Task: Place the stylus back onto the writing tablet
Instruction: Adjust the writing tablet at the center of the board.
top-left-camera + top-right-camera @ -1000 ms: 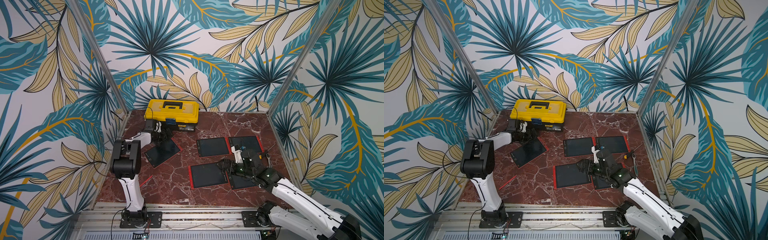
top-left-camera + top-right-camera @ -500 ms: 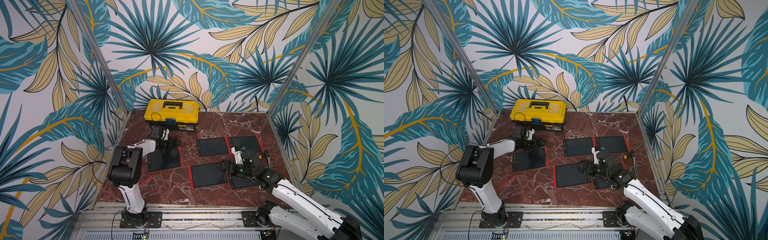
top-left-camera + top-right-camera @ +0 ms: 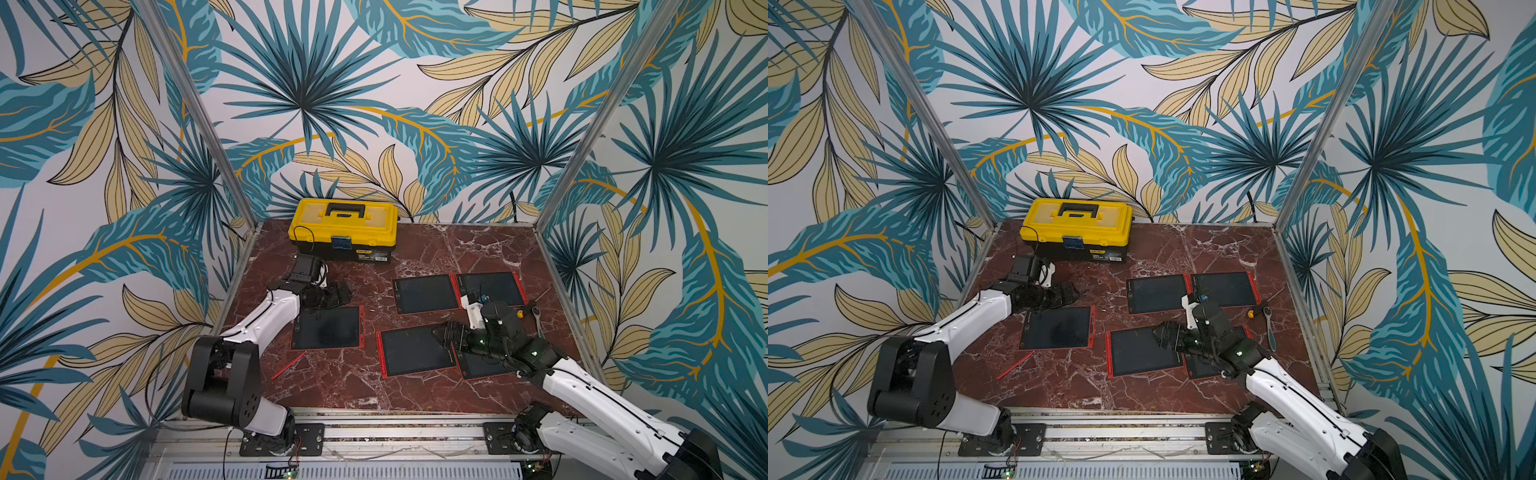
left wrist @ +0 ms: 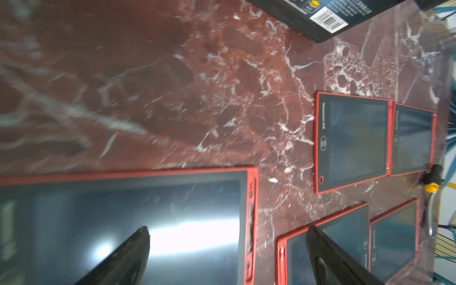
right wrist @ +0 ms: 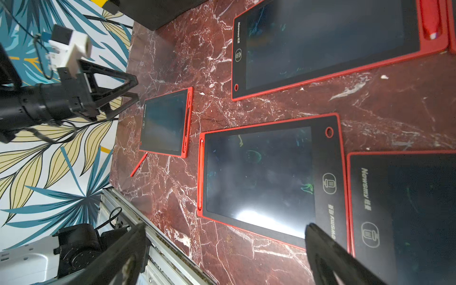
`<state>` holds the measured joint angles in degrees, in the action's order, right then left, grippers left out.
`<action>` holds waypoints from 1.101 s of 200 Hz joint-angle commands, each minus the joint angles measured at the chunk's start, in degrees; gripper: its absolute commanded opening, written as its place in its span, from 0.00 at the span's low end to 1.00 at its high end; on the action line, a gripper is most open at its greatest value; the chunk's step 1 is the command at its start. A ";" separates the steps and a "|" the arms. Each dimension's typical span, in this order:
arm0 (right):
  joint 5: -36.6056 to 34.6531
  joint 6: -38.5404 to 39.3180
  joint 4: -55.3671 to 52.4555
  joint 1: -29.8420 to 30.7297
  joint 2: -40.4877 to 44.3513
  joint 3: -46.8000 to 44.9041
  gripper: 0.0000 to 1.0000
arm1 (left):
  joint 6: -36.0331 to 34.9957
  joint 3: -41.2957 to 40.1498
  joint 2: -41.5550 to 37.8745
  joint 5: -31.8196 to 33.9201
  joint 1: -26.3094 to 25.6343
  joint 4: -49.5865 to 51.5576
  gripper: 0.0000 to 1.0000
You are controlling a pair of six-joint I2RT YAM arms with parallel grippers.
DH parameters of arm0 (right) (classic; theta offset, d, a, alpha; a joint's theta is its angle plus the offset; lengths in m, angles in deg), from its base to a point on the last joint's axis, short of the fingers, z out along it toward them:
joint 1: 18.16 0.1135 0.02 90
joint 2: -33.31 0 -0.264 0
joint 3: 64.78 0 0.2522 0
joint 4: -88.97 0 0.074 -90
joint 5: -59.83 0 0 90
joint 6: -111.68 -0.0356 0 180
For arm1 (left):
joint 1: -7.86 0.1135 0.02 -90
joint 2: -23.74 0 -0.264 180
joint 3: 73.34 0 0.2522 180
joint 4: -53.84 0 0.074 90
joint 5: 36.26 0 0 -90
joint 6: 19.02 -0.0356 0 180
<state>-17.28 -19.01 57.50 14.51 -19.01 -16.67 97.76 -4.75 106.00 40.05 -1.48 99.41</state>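
Bimanual cell, task moment. The stylus (image 3: 288,365) (image 3: 1015,365), a thin red rod, lay flat on the table (image 3: 340,390), near the left arm's side. Its far tip was just off the near-left corner of the tablet (image 3: 326,328) (image 3: 1057,328); whether the two touched could not be told. In the right wrist view the stylus (image 5: 139,164) pointed obliquely away from that tablet (image 5: 164,123).

The left gripper (image 3: 336,293) (image 3: 1069,293) was well above the tablet's far edge, between the tablet and the yellow toolbox (image 3: 344,224). Its jaws stood wide apart and held nothing. The left wrist view showed the left gripper (image 4: 228,233) with the tablet (image 4: 123,222) under one finger. The right wrist view also showed it (image 5: 133,88) spread and empty.

The right gripper (image 3: 446,334) (image 3: 1165,334) was over the right edge of the near-centre tablet (image 3: 411,351). It too was spread wide and empty, as in its own wrist view (image 5: 225,229).

Three more tablets lay on the table: far-centre (image 3: 424,293), far-right (image 3: 492,286), and near-right (image 3: 482,368), the last partly hidden by the right arm. The near-centre tablet carried its own stylus in an edge slot (image 5: 201,172). A wrench (image 3: 1271,332) lay near the right wall.
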 commanded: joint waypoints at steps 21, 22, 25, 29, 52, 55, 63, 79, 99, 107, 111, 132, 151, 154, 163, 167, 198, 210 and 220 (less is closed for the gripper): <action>2.44 1.53 2.13 0.28 -1.77 -1.17 1.00 | 4.78 -5.86 -9.45 7.41 -0.06 16.99 0.98; 2.47 1.51 2.19 0.24 -1.80 -1.19 1.00 | 4.95 -6.00 -9.60 7.43 -0.06 17.11 0.98; 2.64 1.41 2.45 0.25 -1.87 -1.29 1.00 | 5.47 -6.37 -10.10 7.33 -0.06 17.47 0.98; 2.82 1.40 2.89 0.23 -1.95 -1.50 0.99 | 6.17 -6.95 -10.73 7.08 -0.02 17.78 0.97; 3.77 0.96 3.95 0.35 -2.13 -2.00 1.00 | 9.63 -10.89 -13.44 7.26 -0.06 18.96 0.95; 3.78 0.96 4.00 0.37 -2.05 -2.09 1.00 | 10.13 -11.38 -13.77 7.58 -0.06 19.05 0.94; 3.66 1.02 3.85 0.30 -1.79 -2.22 0.99 | 11.43 -12.33 -14.46 8.74 -0.06 19.01 0.94; 3.29 1.09 3.70 0.31 -1.22 -2.59 0.99 | 13.35 -12.97 -15.32 12.66 -0.06 19.08 0.92; 3.17 1.05 3.74 0.37 -1.04 -2.88 1.00 | 14.33 -13.76 -14.39 15.67 -0.06 18.99 0.90; 3.20 0.97 3.83 0.38 -0.99 -2.88 0.99 | 14.02 -14.02 -13.31 16.52 -0.06 18.86 0.89; 3.20 0.97 3.94 0.32 -0.96 -2.97 1.00 | 13.77 -13.96 -12.65 16.61 -0.06 18.73 0.90; 3.13 0.62 4.57 0.33 -0.87 -3.28 1.00 | 11.59 -14.22 -10.21 18.43 -0.01 16.66 0.90; 3.17 0.35 4.64 0.35 -0.78 -3.58 0.99 | 10.28 -13.79 -8.33 19.08 0.67 15.33 0.89; 3.04 0.22 4.67 0.33 -0.72 -3.70 1.00 | 10.04 -13.72 -8.08 19.01 0.87 15.14 0.89; 3.03 0.16 4.69 0.33 -0.56 -3.76 1.00 | 9.17 -13.80 -7.53 18.31 1.53 14.20 0.89; 3.04 0.07 4.63 0.37 -0.44 -3.84 0.99 | 8.81 -13.89 -7.35 18.18 1.79 13.93 0.89; 2.59 0.06 4.56 0.35 0.09 -4.11 0.99 | 6.99 -15.09 -6.02 15.03 5.40 11.32 0.87; 2.50 -0.08 4.56 0.31 0.35 -4.25 1.00 | 6.69 -15.36 -5.50 14.31 6.08 10.65 0.87; 2.32 -0.24 4.54 0.37 0.54 -4.38 1.00 | 6.46 -15.45 -5.19 13.86 6.26 10.47 0.85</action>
<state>-14.66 -18.64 61.47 14.57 -19.60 -19.49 106.07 -18.34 100.09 55.68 3.59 112.24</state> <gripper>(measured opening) 0.994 0.868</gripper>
